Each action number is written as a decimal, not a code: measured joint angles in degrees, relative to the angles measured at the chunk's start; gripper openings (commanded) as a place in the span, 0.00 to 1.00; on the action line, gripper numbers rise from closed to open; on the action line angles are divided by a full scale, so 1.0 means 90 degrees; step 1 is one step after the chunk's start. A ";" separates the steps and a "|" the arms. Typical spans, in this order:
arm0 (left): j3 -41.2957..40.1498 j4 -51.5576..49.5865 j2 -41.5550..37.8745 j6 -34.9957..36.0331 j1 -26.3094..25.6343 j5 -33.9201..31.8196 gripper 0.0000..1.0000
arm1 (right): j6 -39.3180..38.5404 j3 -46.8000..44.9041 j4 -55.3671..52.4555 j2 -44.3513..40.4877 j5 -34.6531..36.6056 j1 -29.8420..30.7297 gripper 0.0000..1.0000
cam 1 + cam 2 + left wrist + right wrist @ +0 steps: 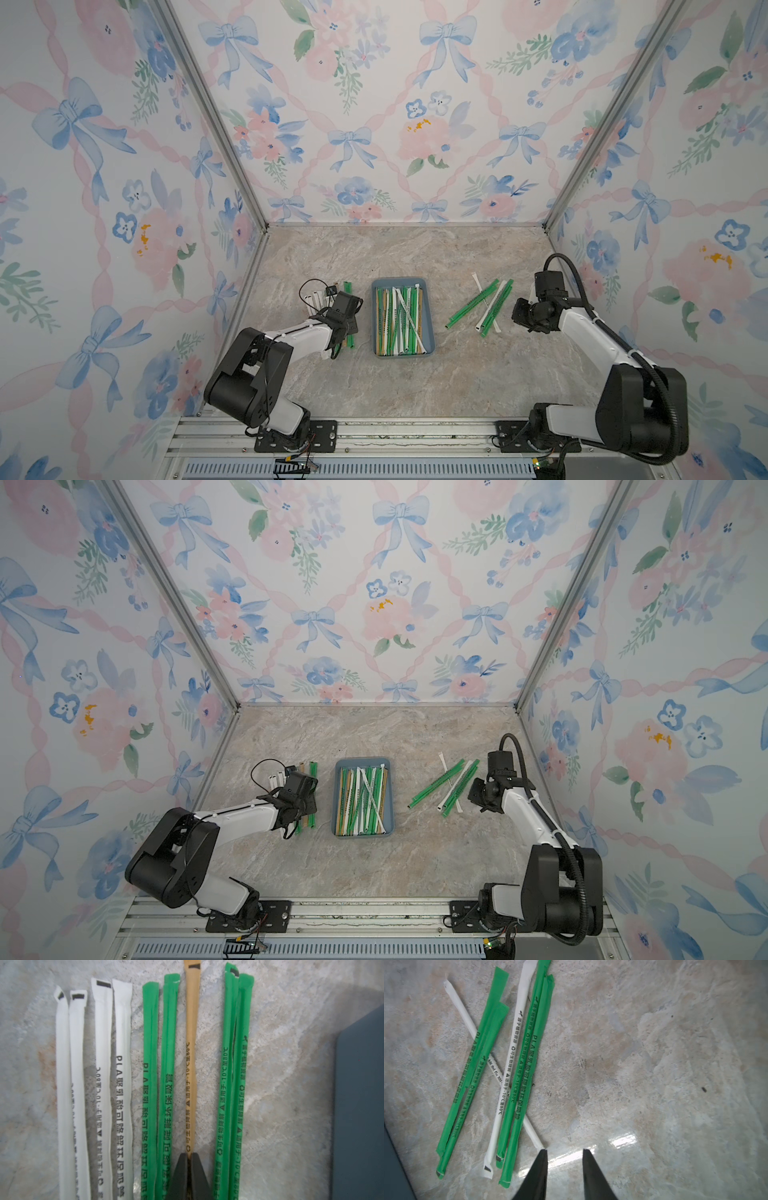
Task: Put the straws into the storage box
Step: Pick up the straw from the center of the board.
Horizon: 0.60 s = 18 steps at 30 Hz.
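Observation:
The storage box (399,281), a slate-blue tray, sits mid-table with several green, white and tan straws (401,320) lying in it. Left of it a neat row of white and green straws (149,1084) lies on the marble, with one tan straw (192,1043) among them. My left gripper (189,1154) is shut on that tan straw, low over the row. To the right of the box lies a loose crossed pile of green and white straws (517,1059). My right gripper (564,1149) stands open just beside the pile, one fingertip (543,1152) at the end of a white straw, nothing between its fingers.
The left arm's wrist (340,316) covers part of the left row in both top views. The box's dark side (359,1105) lies close beside that row. Floral walls and metal posts (257,226) enclose the marble table (415,257).

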 measured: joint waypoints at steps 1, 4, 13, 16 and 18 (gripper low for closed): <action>0.0000 0.0012 0.0000 0.0010 0.0000 0.0002 0.00 | 0.0000 0.0010 0.0015 0.0080 -0.0041 -0.0010 0.30; 0.0000 0.0015 0.0000 0.0015 0.0000 0.0015 0.00 | 0.0024 0.0036 0.0121 0.0294 -0.0177 -0.0024 0.29; -0.0022 -0.0066 -0.0219 0.0017 0.0000 0.0107 0.00 | 0.0202 0.0121 0.0500 0.0648 -0.0573 0.0051 0.29; -0.0032 -0.0104 -0.0549 0.0012 -0.0005 0.0131 0.00 | 0.0289 0.0206 0.0641 0.0760 -0.0682 0.0080 0.29; -0.0032 -0.0102 -0.0799 0.0010 -0.0029 0.0146 0.00 | 0.0330 0.0296 0.0719 0.0896 -0.0743 0.0102 0.28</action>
